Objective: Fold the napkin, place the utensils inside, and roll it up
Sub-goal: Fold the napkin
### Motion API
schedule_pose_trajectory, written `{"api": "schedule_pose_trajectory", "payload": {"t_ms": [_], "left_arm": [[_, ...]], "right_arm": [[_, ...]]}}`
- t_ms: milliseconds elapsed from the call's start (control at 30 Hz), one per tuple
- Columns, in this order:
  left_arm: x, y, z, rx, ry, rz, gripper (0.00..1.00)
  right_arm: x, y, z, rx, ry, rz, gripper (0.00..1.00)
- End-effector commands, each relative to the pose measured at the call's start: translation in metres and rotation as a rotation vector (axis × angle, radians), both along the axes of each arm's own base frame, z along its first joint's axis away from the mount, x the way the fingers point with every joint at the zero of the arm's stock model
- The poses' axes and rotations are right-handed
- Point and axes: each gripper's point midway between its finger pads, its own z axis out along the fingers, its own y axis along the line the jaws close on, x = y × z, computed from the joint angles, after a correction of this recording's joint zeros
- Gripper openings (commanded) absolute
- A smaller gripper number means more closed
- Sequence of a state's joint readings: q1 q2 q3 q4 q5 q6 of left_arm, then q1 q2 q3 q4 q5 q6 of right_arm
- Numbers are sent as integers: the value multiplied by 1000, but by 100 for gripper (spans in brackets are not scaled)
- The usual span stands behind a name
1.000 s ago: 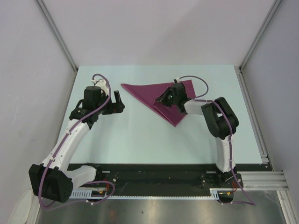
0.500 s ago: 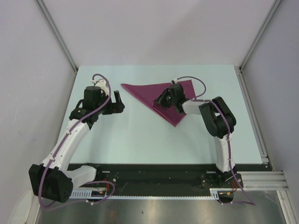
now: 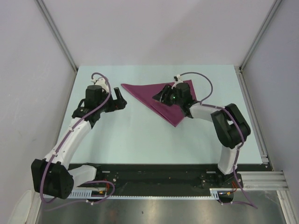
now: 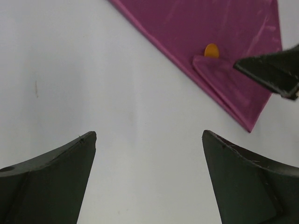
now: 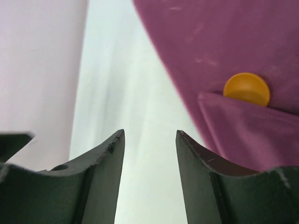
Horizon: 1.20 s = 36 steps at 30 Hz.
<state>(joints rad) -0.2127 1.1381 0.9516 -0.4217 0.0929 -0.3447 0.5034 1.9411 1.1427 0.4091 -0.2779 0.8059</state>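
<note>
The plum napkin (image 3: 140,90) lies folded into a triangle at the back middle of the table. A small flap (image 5: 243,130) of it is turned over near its long edge. From under that flap peeks the round orange end of the utensils (image 5: 246,88), also seen in the left wrist view (image 4: 211,50); the rest is hidden in the cloth. My right gripper (image 3: 158,96) hovers over the napkin's long edge, open, with only bare table between its fingertips (image 5: 150,134). My left gripper (image 3: 120,99) stands wide open left of the napkin, over bare table (image 4: 149,136).
The pale table (image 3: 135,135) is framed by grey walls with metal rails at the left (image 3: 56,35) and right (image 3: 259,37). A black rail (image 3: 154,179) with both arm bases runs along the near edge.
My right gripper has opened from shut and let the napkin flap lie. Its elbow has swung out to the right. The left gripper has edged slightly back, still open.
</note>
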Motion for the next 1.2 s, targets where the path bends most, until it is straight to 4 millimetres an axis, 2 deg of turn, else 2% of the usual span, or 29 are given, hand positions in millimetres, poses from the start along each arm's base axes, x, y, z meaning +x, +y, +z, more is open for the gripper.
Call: {"api": "schedule_pose_trajectory", "payload": {"t_ms": [0, 33, 67, 100, 167, 200, 233, 267, 300, 333, 367, 400, 433, 467, 500, 533, 600, 633, 700, 867, 967, 1000, 1167], "left_arm": [[30, -15, 5, -168, -62, 63, 100], [41, -17, 12, -206, -95, 86, 99], [51, -17, -3, -198, -62, 105, 99], [61, -17, -1, -200, -71, 126, 99], [82, -12, -7, -200, -78, 173, 98], [99, -13, -17, -222, -62, 199, 98], [106, -13, -22, -246, -52, 209, 98], [116, -9, -23, -277, -65, 234, 98], [130, -11, -30, -326, -76, 255, 97], [137, -9, -34, -341, -82, 271, 95], [146, -5, -40, -344, -83, 296, 94], [158, -4, -34, -352, -105, 307, 93], [167, -3, -56, -336, -65, 323, 91], [182, -2, -50, -340, -88, 329, 90], [188, -1, -55, -340, -79, 337, 89], [195, 1, -78, -334, -38, 353, 85], [211, 6, -81, -372, -38, 369, 80], [216, 6, -92, -383, -21, 369, 77], [229, 9, -92, -409, -34, 367, 74], [254, 17, -109, -416, -16, 389, 64], [262, 21, -116, -422, -4, 412, 63], [264, 20, -127, -425, 14, 417, 61], [272, 20, -142, -451, 46, 426, 56]], "right_arm": [[-16, -20, 86, 84, -213, 21, 53], [-18, -28, 91, 76, -229, 14, 53], [-21, -35, 98, 70, -242, 9, 53], [-32, -45, 107, 60, -246, 5, 53], [-38, -63, 118, 25, -278, -14, 53], [-45, -73, 111, -6, -256, -29, 53], [-54, -82, 133, -2, -308, -40, 53], [-56, -92, 139, -22, -331, -58, 53], [-63, -101, 136, -37, -318, -67, 53], [-72, -108, 154, -26, -356, -80, 53], [-76, -118, 158, -26, -365, -97, 53], [-81, -122, 160, -27, -365, -102, 53], [-89, -128, 170, -16, -391, -113, 53], [-92, -132, 174, -15, -400, -120, 53], [-94, -138, 175, -18, -397, -130, 53], [-97, -141, 177, -18, -400, -135, 53], [-102, -148, 184, -16, -412, -145, 53], [-104, -151, 186, -17, -415, -149, 53], [-107, -154, 187, -20, -416, -153, 53], [-107, -161, 183, -28, -404, -166, 53], [-106, -162, 182, -28, -399, -171, 53], [-106, -162, 181, -28, -394, -169, 53], [-106, -165, 178, -38, -384, -178, 53]]}}
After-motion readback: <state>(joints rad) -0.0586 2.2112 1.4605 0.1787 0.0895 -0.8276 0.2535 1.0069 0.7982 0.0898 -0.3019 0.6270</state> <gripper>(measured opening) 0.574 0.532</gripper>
